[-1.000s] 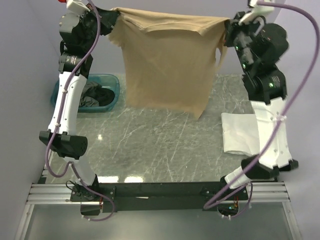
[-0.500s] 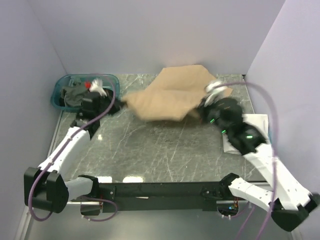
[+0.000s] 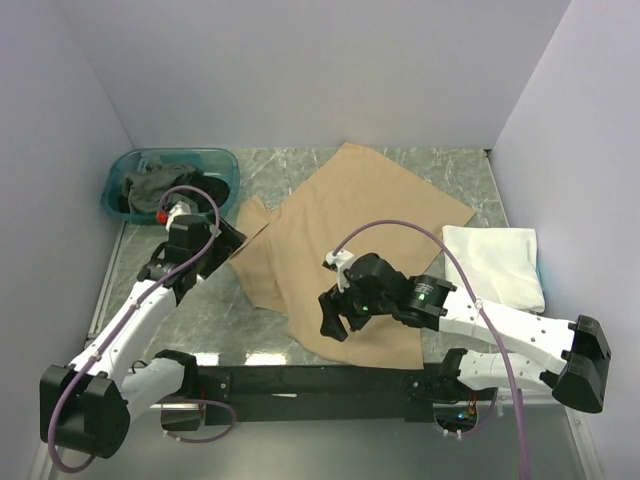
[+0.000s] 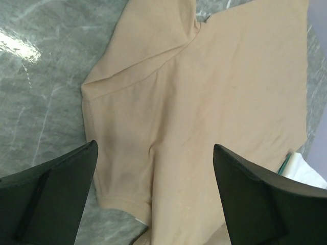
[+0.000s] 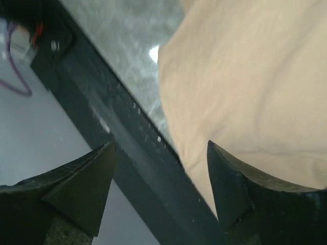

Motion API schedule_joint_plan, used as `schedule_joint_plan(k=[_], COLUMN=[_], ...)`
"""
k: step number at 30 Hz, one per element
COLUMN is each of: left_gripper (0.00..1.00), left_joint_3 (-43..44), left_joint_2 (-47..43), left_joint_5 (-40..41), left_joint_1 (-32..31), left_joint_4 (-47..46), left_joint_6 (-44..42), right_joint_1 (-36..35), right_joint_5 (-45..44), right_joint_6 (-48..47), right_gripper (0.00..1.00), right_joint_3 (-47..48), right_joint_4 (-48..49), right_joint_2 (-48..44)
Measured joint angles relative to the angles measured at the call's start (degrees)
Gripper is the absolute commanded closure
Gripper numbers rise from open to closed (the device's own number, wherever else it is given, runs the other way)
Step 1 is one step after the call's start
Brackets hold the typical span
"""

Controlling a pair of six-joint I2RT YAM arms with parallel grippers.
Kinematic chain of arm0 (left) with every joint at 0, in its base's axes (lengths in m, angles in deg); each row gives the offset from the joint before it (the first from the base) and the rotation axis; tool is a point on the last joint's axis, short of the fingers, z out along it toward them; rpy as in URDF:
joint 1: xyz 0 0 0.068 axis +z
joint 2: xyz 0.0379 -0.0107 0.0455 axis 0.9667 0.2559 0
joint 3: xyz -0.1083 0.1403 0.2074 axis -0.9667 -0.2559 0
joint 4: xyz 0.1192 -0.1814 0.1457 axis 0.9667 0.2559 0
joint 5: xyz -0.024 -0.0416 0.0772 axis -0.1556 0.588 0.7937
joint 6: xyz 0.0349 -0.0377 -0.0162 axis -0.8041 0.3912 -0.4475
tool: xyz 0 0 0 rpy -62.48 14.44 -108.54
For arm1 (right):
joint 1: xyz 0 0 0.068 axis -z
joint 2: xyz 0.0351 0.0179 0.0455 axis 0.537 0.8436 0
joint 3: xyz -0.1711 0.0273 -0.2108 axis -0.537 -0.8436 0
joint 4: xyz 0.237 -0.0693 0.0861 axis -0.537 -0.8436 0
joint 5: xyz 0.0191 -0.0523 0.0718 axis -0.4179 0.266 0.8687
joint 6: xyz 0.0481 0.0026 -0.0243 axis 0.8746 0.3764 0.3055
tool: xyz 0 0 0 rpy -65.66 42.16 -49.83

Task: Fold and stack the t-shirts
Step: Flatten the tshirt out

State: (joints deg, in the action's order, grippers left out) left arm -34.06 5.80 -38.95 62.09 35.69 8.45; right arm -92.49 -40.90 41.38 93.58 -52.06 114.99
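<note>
The tan t-shirt (image 3: pixel 360 215) lies spread flat across the middle of the marble table, one sleeve (image 3: pixel 255 215) pointing left. Just off that sleeve's near edge, my left gripper (image 3: pixel 232 238) is open; the left wrist view has its jaws (image 4: pixel 154 145) wide apart above the tan t-shirt (image 4: pixel 214 92), holding nothing. My right gripper (image 3: pixel 332 318) is open over the shirt's near hem. In the right wrist view it (image 5: pixel 159 144) is empty, above the hem of the tan t-shirt (image 5: pixel 255 76) and the front rail. A folded white t-shirt (image 3: pixel 495 262) rests at the right.
A teal tub (image 3: pixel 180 152) at the back left holds a grey-green shirt (image 3: pixel 150 185) and a black one (image 3: pixel 208 190). The black front rail (image 3: pixel 320 380) runs along the table's near edge, close under the right gripper. Walls enclose the back and sides.
Both arms swung down from holding the tan shirt stretched high and laid it flat on the table. Both grippers have opened and let go of it.
</note>
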Motion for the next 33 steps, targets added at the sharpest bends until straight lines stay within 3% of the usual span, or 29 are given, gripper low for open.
schedule_joint_plan(k=[5,13,21,27,33], left_gripper=[0.01,0.01,0.01,0.01,0.01], left_joint_3=[0.0,0.0,-0.5,0.3,0.5], left_joint_2=[3.1,14.1,22.7,24.1,24.4], left_joint_5=[0.2,-2.8,-3.2,-0.7,0.3], left_joint_1=[-3.9,-12.4,-12.5,-12.0,-5.4], left_joint_4=[-0.3,-5.3,-7.1,-7.5,-7.4], left_joint_6=[0.1,0.4,0.4,0.6,0.5], right_joint_1=[2.1,17.0,21.3,21.4,17.9], right_joint_5=[-5.6,-7.2,-5.9,-3.3,-1.5], right_joint_6=[0.8,2.6,2.7,2.7,2.8], right_gripper=[0.20,0.18,0.17,0.14,0.11], right_joint_3=[3.1,2.4,-2.0,-2.6,-4.2], right_joint_4=[0.7,4.1,7.1,9.3,10.6], right_joint_2=[0.0,2.4,10.3,15.4,17.2])
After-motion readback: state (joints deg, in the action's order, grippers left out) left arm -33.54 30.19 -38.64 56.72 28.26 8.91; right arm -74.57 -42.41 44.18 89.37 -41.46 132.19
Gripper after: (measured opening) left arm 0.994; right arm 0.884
